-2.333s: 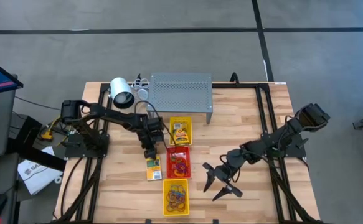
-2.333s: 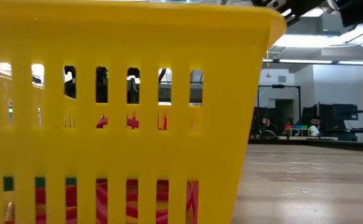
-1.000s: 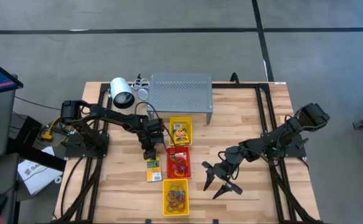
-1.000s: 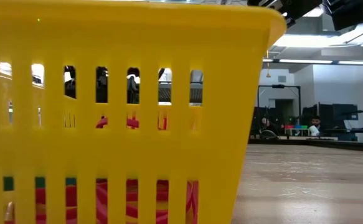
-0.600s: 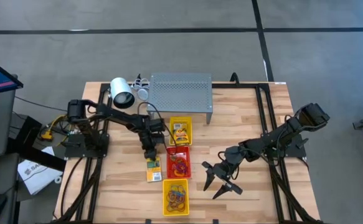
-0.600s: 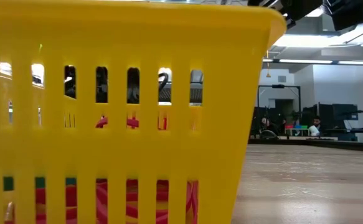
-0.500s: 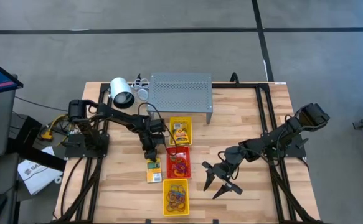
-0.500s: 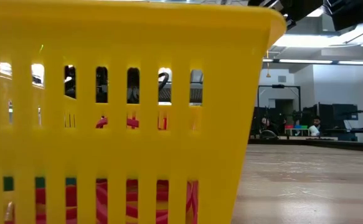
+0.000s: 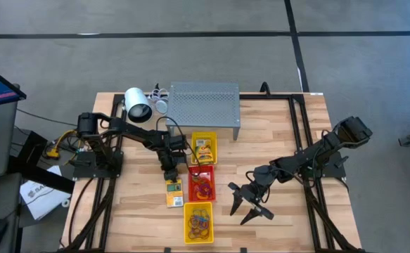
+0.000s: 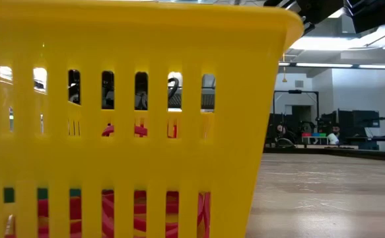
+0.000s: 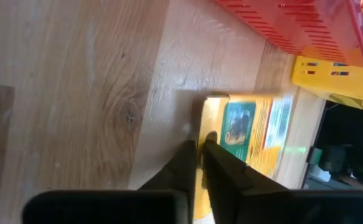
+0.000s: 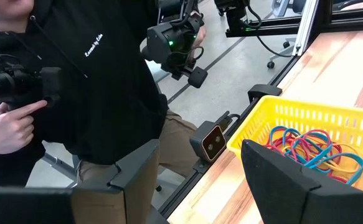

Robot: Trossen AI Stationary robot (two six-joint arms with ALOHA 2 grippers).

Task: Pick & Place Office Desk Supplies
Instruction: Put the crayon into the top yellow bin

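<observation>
1. Left of the red tray [image 9: 202, 183], a card packet [image 9: 174, 192] lies flat on the wooden table [image 9: 282, 133], its long axis running near to far, parallel to the row of trays.
2. Beyond the packet's left edge the wood is bare out to the left arm's base; its right edge sits just beside the red tray, with little room on that side.
3. At the packet's far end is the left gripper [image 11: 197, 163]; the left wrist view shows its fingers [image 11: 182, 168] drawn almost together, pinching the packet's edge.
4. Three trays stand in a line down the middle: a far yellow tray [image 9: 205, 147] with packets inside, the red tray with bands, and a near yellow tray [image 9: 198, 222] holding coloured rubber bands [image 12: 309, 149].
5. Right of the trays, the right gripper [image 9: 245, 206] waits above bare wood, fingers spread wide and holding nothing.
6. At the far edge stand a perforated metal box [image 9: 205, 104] and a white lamp [image 9: 138, 104].
7. Off the near edge, a person [image 12: 100, 74] in a dark top stands.
</observation>
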